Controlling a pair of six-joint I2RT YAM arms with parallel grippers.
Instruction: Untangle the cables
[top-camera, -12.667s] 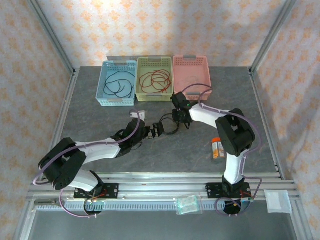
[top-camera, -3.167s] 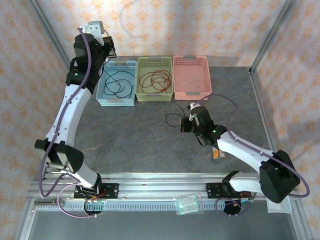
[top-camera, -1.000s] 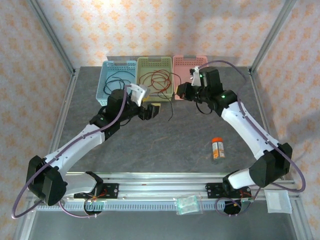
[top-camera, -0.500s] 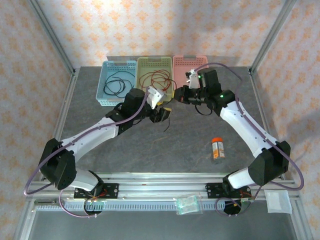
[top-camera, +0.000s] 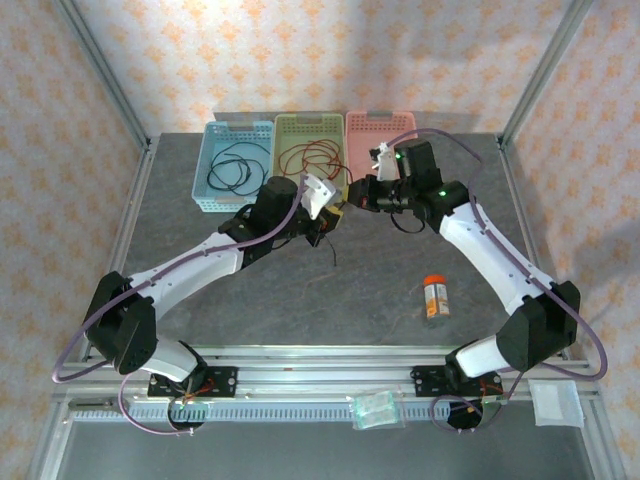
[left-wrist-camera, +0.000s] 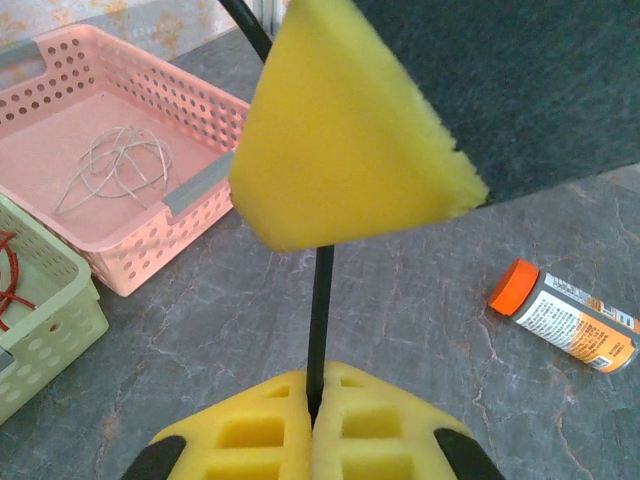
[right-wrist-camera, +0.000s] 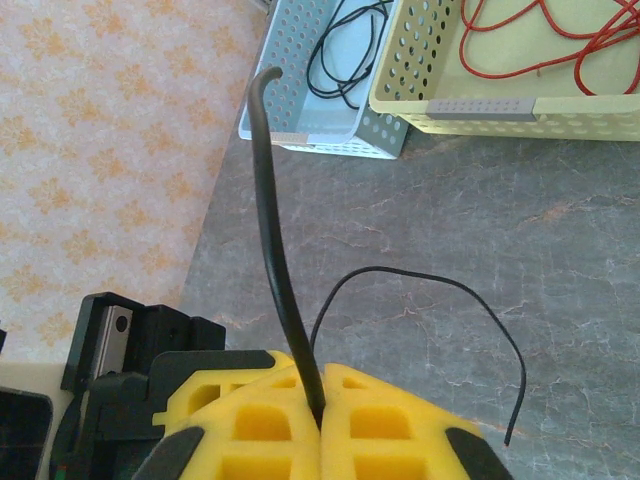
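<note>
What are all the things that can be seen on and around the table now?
blue basket: 1, blue, far edge, left of row
green basket: 1, green, middle
pink basket: 1, pink, right
black cables: count unclear, black, in blue basket
red cables: count unclear, red, in green basket
whitish cable: 1, pale, in pink basket
held cable: 1, black, between both grippers
bottle: 1, orange cap, lying on table
clear bag: 1, clear, near rail
white packet: 1, white, near right corner
table: 1, grey
left gripper: yellow pads, shut on held cable
right gripper: yellow pads, shut on held cable
</note>
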